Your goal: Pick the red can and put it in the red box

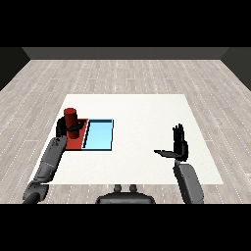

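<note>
Dark red can [70, 115], red tray [78, 142], light blue tray [99, 136] with dark rim, white tabletop [147, 117], black left hand [63, 128], black right hand [179, 146], grey forearms, pale grey wood-plank floor [122, 73], dark grey back wall.

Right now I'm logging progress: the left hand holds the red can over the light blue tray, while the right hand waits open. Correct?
Not quite. In the head view the left hand holds the red can over the red tray, not the light blue tray beside it. The right hand does wait open.
</note>
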You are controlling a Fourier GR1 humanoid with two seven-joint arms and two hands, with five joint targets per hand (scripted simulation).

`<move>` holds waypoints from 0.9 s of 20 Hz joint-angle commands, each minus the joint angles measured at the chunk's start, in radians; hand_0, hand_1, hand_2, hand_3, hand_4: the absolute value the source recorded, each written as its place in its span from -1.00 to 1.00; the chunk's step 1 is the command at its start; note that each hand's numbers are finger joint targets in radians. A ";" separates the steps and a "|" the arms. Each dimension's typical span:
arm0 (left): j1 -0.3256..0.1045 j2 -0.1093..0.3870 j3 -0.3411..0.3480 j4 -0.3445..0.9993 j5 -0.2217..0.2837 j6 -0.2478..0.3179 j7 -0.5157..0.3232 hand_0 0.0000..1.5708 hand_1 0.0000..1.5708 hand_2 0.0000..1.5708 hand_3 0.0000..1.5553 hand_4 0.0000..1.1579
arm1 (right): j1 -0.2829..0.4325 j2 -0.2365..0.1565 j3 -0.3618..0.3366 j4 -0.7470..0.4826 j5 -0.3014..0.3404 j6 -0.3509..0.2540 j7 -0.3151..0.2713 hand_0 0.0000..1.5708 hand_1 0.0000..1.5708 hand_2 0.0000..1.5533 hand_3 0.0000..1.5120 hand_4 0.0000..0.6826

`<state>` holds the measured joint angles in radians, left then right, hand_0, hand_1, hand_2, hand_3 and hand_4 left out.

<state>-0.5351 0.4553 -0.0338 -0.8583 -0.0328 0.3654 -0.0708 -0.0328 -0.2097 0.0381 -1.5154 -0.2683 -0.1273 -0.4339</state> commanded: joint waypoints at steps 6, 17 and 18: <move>-0.133 0.017 0.070 0.508 -0.067 0.056 -0.059 0.78 0.78 0.83 0.84 0.81 | -0.004 -0.034 -0.041 0.007 -0.002 0.045 -0.059 -1.00 -1.00 -1.00 -1.00 -1.00; -0.169 0.011 0.091 0.761 -0.096 0.029 -0.074 0.59 0.59 0.49 -1.00 -0.21 | -0.043 0.020 -0.002 0.025 0.058 0.010 -0.111 -1.00 -1.00 -1.00 -1.00 -1.00; -0.188 0.026 0.106 0.761 -0.075 -0.060 -0.060 -0.09 -0.09 -0.11 -1.00 -0.13 | -0.019 0.015 -0.014 0.012 0.040 0.024 -0.119 -1.00 -1.00 -1.00 -1.00 -1.00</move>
<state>-0.7184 0.4612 0.0610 -0.1553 -0.1130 0.4053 -0.1280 -0.0599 -0.2022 0.0231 -1.5069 -0.2291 -0.1124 -0.5292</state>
